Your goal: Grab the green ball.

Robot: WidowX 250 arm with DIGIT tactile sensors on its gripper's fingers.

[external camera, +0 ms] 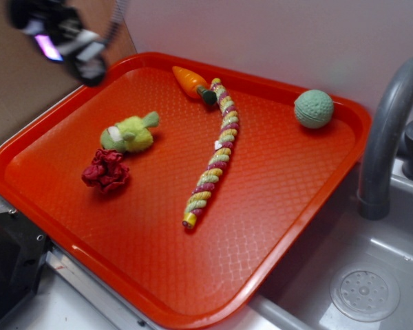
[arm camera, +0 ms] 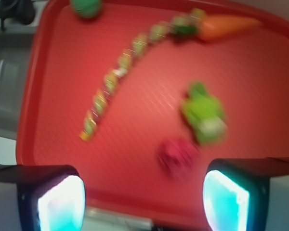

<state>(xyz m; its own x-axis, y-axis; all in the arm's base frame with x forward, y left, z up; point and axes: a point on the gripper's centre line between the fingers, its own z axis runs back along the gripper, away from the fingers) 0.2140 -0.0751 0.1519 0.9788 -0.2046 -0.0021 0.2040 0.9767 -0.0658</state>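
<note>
The green ball (external camera: 314,108), pale mint with a dimpled surface, sits at the far right corner of the red tray (external camera: 289,227). In the blurred wrist view the ball (arm camera: 86,6) shows at the top edge, partly cut off. My gripper (external camera: 69,42) hangs high above the tray's left side, far from the ball. In the wrist view the gripper (arm camera: 142,199) is open and empty, its two pads wide apart over the tray's near rim.
On the tray lie a lime plush toy (external camera: 129,134), a crumpled red thing (external camera: 107,170), a twisted rope toy (external camera: 213,155) and an orange carrot toy (external camera: 191,81). A grey faucet (external camera: 389,124) and a sink with its drain (external camera: 365,294) stand to the right.
</note>
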